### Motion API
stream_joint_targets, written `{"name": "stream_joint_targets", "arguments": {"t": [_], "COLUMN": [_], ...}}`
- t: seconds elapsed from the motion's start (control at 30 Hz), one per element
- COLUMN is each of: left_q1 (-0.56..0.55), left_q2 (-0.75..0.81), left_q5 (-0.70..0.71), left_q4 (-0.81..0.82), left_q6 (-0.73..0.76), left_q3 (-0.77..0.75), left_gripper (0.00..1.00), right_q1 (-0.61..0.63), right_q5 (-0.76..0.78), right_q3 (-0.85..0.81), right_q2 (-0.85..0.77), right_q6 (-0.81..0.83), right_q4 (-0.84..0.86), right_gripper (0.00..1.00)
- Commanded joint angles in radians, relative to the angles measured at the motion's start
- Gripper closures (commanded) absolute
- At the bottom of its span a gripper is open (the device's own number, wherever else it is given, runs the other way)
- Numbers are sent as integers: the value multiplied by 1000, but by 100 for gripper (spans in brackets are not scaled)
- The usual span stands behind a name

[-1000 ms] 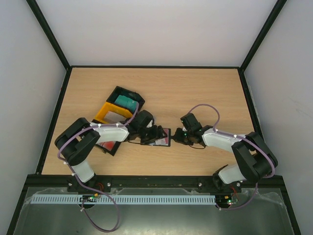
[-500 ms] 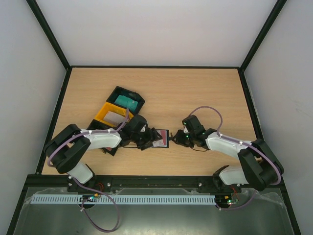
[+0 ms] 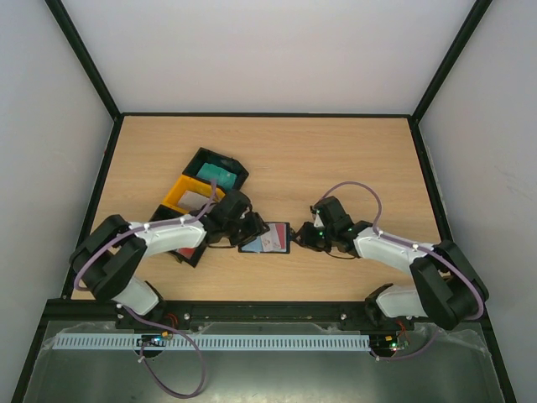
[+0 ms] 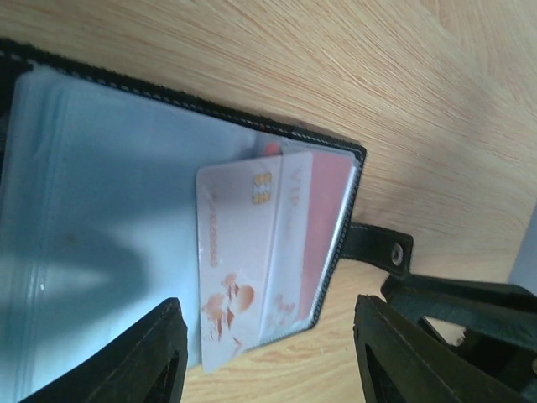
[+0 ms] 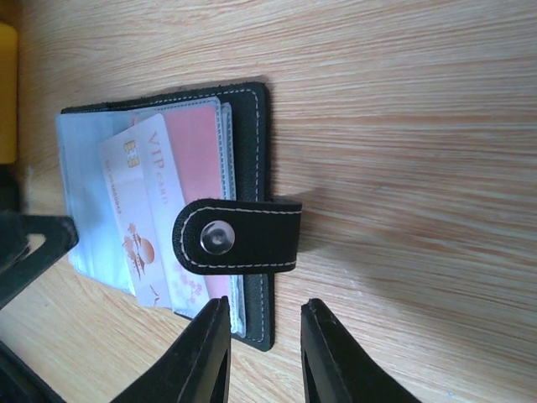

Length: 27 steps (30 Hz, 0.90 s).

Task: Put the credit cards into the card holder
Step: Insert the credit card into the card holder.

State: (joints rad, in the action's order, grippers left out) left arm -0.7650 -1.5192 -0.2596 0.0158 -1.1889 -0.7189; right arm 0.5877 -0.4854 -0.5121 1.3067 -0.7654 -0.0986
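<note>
Currently half-seated in card holder [image 5: 254,143]: thin, stiff, slick red-and-white card [image 4: 243,260]. Likely best pushed at exposed edge, limp holder pinned beside strap [image 5: 252,238]. Open and empty: left jaws, right jaws.

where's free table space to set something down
Free: the far right of the table beyond the card holder, and the far strip behind the trays. Crowded: centre-left, where trays, card holder, left gripper and right gripper cluster.
</note>
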Motion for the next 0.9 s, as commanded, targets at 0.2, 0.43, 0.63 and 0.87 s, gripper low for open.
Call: {"name": "stream_joint_targets", "arguments": {"t": [0.2,0.43,0.63,0.87], "left_q1": [13,12,13,13], "left_q2": [-110,-141,-164,-202], "left_q5": [3,-22,-30,-64], "left_q4": [-54,-34,-37,-27], "left_q6": [75,84,117,154], "left_q3": [-64,-66,-93,-120], "left_gripper": [49,59,62,61], "right_q1": [32,50,51,51], "right_q5": [-61,-9,21,30], "right_q3": [-16,-91,-131,-152], "right_q2": [68,160,207,223], "right_q6": [43,54,55,55], "right_q4": [6,-35,-62,-70], "right_gripper": [70,72,76,77]}}
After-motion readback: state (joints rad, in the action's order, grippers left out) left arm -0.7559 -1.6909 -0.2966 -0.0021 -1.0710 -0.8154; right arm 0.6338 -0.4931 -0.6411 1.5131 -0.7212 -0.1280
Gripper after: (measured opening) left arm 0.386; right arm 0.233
